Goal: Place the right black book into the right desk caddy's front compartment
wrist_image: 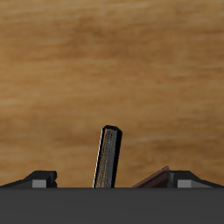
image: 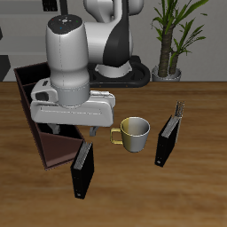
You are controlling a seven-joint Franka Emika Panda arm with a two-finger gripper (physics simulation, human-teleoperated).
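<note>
The exterior view takes in the whole scene: the arm, the right desk caddy, a yellowish mug and a second black book with a striped top edge standing beyond the mug, well apart from the tool. The wrist view shows only bare wooden table, the right black book and a sliver of maroon-brown caddy wall just beside it.

The arm reaches forward from the back of the table with its wrist pointing straight down, the wide pale hand block level above the caddy's end nearest the table's front edge. The tool hangs directly over the right black book; one dark finger shows just above the book's top edge, and whether it touches cannot be told. In the wrist view, the two fingertips stand far apart with the book between them, gripping nothing.

The right black book is thin, plain black, with a pale grey page edge; it stands upright on the table, slightly tilted, just beside the caddy's low end, below the tool. The mug is near the tool's side away from the caddy.
</note>
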